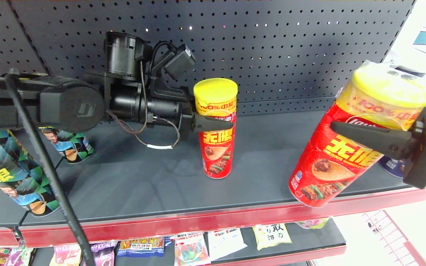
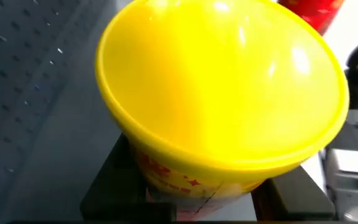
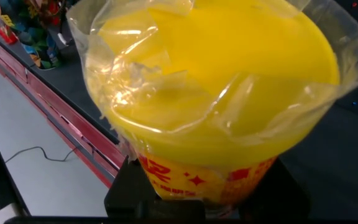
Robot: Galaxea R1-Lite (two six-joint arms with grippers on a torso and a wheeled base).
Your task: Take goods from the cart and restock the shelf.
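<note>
A red chip can with a yellow lid (image 1: 216, 129) stands upright on the dark shelf board (image 1: 142, 177), near the middle. My left gripper (image 1: 220, 123) is shut on this can just under the lid; its black fingers (image 2: 114, 180) flank the can (image 2: 222, 81) in the left wrist view. A second red can (image 1: 350, 147), its yellow lid wrapped in clear film (image 3: 216, 68), hangs tilted at the shelf's right front corner. My right gripper (image 1: 375, 127) is shut on its upper part, and its bottom sits close over the red front edge (image 1: 227, 218).
Green-and-blue patterned cans (image 1: 9, 173) (image 1: 68, 144) stand at the shelf's left end. A blue item (image 1: 390, 164) sits behind the tilted can. The pegboard back wall (image 1: 272, 48) rises close behind. Snack bags (image 1: 190, 247) fill the lower shelf. Bare board lies between the two red cans.
</note>
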